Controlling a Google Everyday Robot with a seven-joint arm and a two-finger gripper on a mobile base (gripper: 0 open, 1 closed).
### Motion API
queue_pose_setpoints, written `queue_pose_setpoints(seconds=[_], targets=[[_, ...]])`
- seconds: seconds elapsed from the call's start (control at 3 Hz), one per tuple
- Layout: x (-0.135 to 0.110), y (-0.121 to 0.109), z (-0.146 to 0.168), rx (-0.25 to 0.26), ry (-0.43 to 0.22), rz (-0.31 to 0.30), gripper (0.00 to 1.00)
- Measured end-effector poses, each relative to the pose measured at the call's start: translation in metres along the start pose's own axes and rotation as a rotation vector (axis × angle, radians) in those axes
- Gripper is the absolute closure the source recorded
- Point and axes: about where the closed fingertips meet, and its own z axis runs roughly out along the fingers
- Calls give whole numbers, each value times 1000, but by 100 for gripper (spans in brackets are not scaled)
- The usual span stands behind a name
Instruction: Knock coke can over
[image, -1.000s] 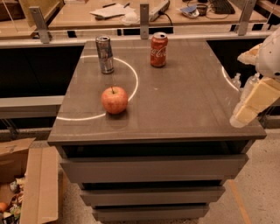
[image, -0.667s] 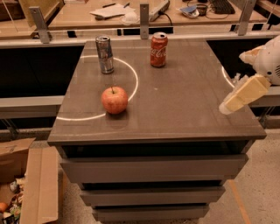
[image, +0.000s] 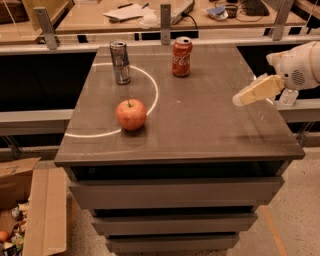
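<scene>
The red coke can (image: 182, 56) stands upright near the far edge of the grey cabinet top (image: 200, 120), right of its middle. My gripper (image: 243, 97) comes in from the right edge of the view, cream-coloured, pointing left and slightly down above the right side of the top. It is well to the right of the can and nearer the front, apart from it.
A slimmer silver-grey can (image: 119, 62) stands upright at the far left. A red apple (image: 131, 114) sits in front of it by a white curved line. An open cardboard box (image: 30, 210) is on the floor at lower left. A desk with clutter lies behind.
My gripper has come down and swung left, from hanging beside the cabinet's right edge to pointing inward over the top. The cans and apple have not moved.
</scene>
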Motion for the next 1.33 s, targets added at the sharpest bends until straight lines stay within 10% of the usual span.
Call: queue_pose_setpoints(seconds=[0.67,1.33], targets=[[-10,-28,38,-11,-66,39,0],[-37,-55,79,69,-296,187,0]])
